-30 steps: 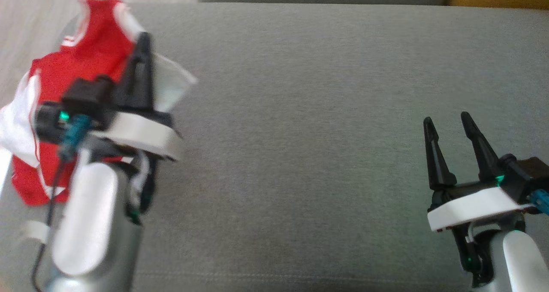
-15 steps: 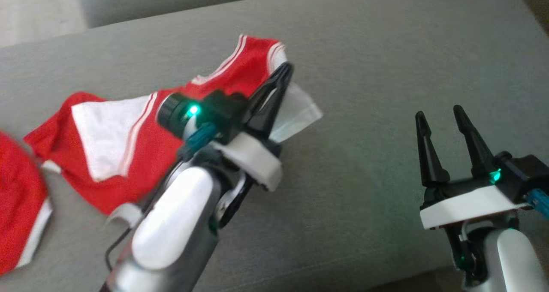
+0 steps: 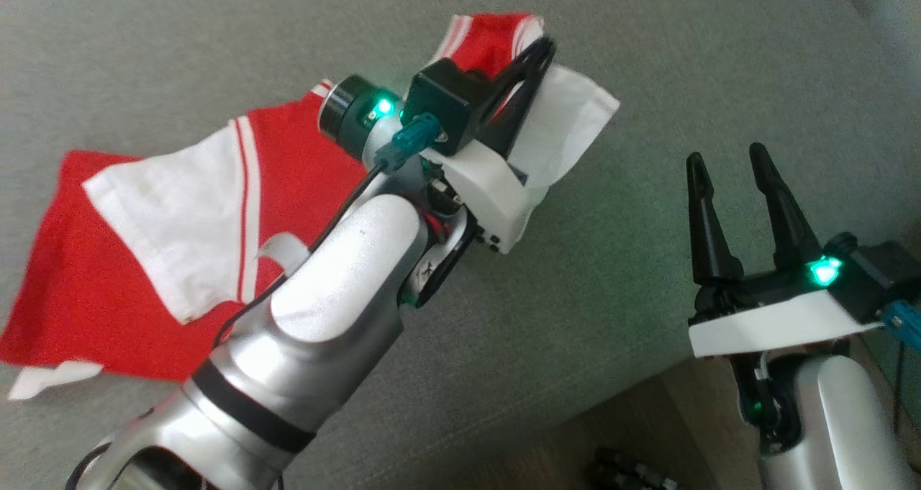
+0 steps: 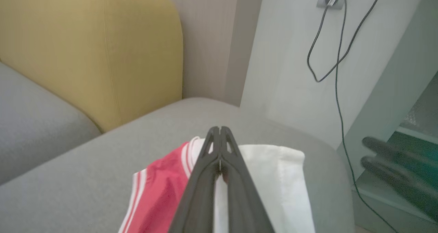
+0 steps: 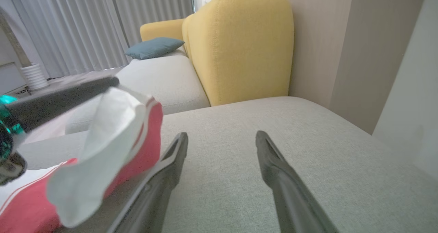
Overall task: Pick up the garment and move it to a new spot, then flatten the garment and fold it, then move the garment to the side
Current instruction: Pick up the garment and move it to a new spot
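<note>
Garment (image 3: 108, 310), red and white, sprawls on the grey cushion (image 3: 216, 37) from eight o'clock to one o'clock in the head view. Its white corner is pinched in the closed left gripper (image 3: 541, 47). The right gripper (image 3: 725, 155), at four o'clock, gapes wide and empty. That thin pinch may slip, and dragged cloth could bunch.

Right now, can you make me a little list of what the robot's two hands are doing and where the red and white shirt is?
shirt: red and white, one end lifted, the rest lying on the grey sofa seat
left gripper: shut on the shirt's edge
right gripper: open, holding nothing, apart from the shirt
behind the seat: yellow backrest, blue cushion
</note>
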Motion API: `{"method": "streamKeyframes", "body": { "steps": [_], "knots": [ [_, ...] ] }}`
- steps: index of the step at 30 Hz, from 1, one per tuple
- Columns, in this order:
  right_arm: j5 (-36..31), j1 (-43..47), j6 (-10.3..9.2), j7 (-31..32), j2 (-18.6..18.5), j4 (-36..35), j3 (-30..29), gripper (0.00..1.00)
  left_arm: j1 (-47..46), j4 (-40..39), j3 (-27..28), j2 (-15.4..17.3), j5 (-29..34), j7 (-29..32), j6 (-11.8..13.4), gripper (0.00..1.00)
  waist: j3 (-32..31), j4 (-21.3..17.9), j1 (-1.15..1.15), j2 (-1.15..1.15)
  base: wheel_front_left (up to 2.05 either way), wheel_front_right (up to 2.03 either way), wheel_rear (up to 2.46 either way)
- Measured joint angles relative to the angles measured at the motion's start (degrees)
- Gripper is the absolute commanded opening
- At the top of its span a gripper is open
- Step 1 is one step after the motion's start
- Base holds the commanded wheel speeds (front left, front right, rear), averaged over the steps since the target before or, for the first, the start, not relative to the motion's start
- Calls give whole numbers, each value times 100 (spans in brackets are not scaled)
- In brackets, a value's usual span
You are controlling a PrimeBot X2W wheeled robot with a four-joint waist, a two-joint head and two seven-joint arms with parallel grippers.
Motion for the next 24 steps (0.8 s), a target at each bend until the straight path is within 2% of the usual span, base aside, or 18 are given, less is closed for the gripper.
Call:
{"method": "streamKeyframes", "body": {
  "steps": [4,8,9,10,17,21,24],
  "knots": [
    [93,-125,0,-133,9,158,33,100,-73,797,-324,7,-240,109,-25,0,320,-136,0,0,0,0,0],
    [114,-223,0,-221,13,335,77,100,-165,1312,-659,14,-434,207,-165,0,490,-156,0,0,0,0,0],
    [114,-226,0,-226,13,372,80,100,-179,1380,-765,15,-478,205,-192,48,495,-131,0,0,0,0,0],
    [114,-231,0,-236,14,411,82,100,-183,1416,-836,15,-513,180,-215,100,491,-97,0,0,0,0,0],
    [60,-304,0,-260,16,535,3,100,-231,1307,-1163,19,-530,-483,-169,100,349,151,0,0,0,0,0],
    [-79,-296,0,-204,15,524,-83,100,-199,1158,-1081,25,-528,-828,127,100,169,378,0,0,0,0,0],
    [-165,-274,0,-101,16,446,-154,100,5,909,-794,175,-525,-949,397,100,18,579,0,0,0,0,0]
  ]
}}
